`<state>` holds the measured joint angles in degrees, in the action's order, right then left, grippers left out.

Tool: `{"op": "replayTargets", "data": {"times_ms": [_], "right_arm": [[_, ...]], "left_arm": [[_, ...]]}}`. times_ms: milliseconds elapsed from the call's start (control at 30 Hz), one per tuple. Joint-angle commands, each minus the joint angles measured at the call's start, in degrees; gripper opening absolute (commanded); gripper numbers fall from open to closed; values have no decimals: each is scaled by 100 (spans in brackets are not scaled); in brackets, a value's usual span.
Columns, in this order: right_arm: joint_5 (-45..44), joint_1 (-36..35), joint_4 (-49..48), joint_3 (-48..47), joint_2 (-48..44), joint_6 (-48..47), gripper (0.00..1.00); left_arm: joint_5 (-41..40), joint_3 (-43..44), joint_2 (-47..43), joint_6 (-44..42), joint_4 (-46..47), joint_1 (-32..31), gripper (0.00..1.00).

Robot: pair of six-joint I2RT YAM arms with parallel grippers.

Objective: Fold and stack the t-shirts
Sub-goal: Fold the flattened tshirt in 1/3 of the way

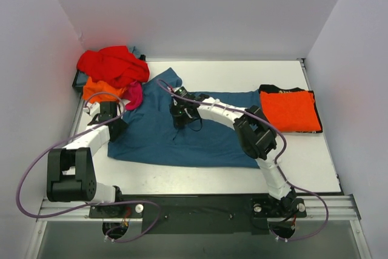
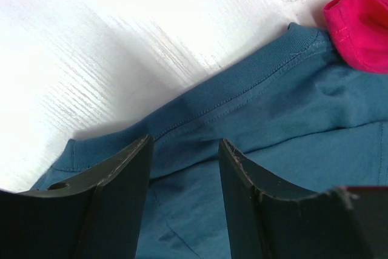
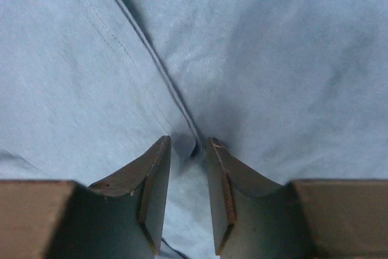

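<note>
A teal blue t-shirt (image 1: 182, 147) lies spread on the white table. My left gripper (image 1: 116, 128) is open at its left edge; in the left wrist view its jaws (image 2: 185, 144) straddle the ribbed collar of the teal shirt (image 2: 291, 107). My right gripper (image 1: 180, 117) is at the shirt's middle. In the right wrist view it (image 3: 189, 144) is part open and opening, its fingertips on either side of a raised fold of the teal shirt (image 3: 273, 59). A folded orange t-shirt (image 1: 291, 111) lies on a black one (image 1: 276, 88) at the right.
A loose pile at the back left holds a red shirt (image 1: 112, 65), an orange shirt (image 1: 96, 89) and a magenta pink one (image 1: 134, 94), which also shows in the left wrist view (image 2: 361, 28). White walls enclose the table (image 1: 230, 74).
</note>
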<state>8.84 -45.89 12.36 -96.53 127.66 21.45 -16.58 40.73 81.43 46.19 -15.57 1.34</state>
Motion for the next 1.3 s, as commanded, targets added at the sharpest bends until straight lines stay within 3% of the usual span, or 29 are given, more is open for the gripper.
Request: {"op": "replayTargets", "data": {"times_ms": [0,67,167,233,367,433,500,533,600,800,933,1267], "right_arm": [[109,115,3,231,-575,131,34],[91,168,-14,327,-741,131,46],[39,212,-14,564,-1109,105,46],[-14,221,-23,862,-1418,96,44],[-408,221,-76,1836,-2217,157,30],[-619,238,-172,2521,-2788,245,20],[-796,230,-164,3084,-3245,368,8],[-866,238,-112,3227,-3508,412,0],[-1287,273,239,3771,-3790,605,0],[-1604,440,741,4756,-4503,1317,0],[-1877,537,1040,5012,-4530,1695,0],[-1895,660,1321,5679,-4433,2617,0]], "left_arm": [[-249,242,-285,-84,-191,-64,58],[-372,269,-460,-119,-288,-82,61],[-617,286,-890,-137,-420,-336,63],[-732,286,-1154,-181,-473,-450,63],[-724,330,-1401,-251,-596,-907,61],[-628,322,-1402,-251,-448,-1293,55],[-487,304,-1297,-251,-211,-1610,42],[-365,295,-1192,-251,-122,-1802,25],[-163,313,-937,-225,37,-1979,0],[127,260,-322,74,-42,-2279,0],[243,234,-101,399,-621,-2305,0],[76,-601,-452,978,-1122,-2226,0]]}}
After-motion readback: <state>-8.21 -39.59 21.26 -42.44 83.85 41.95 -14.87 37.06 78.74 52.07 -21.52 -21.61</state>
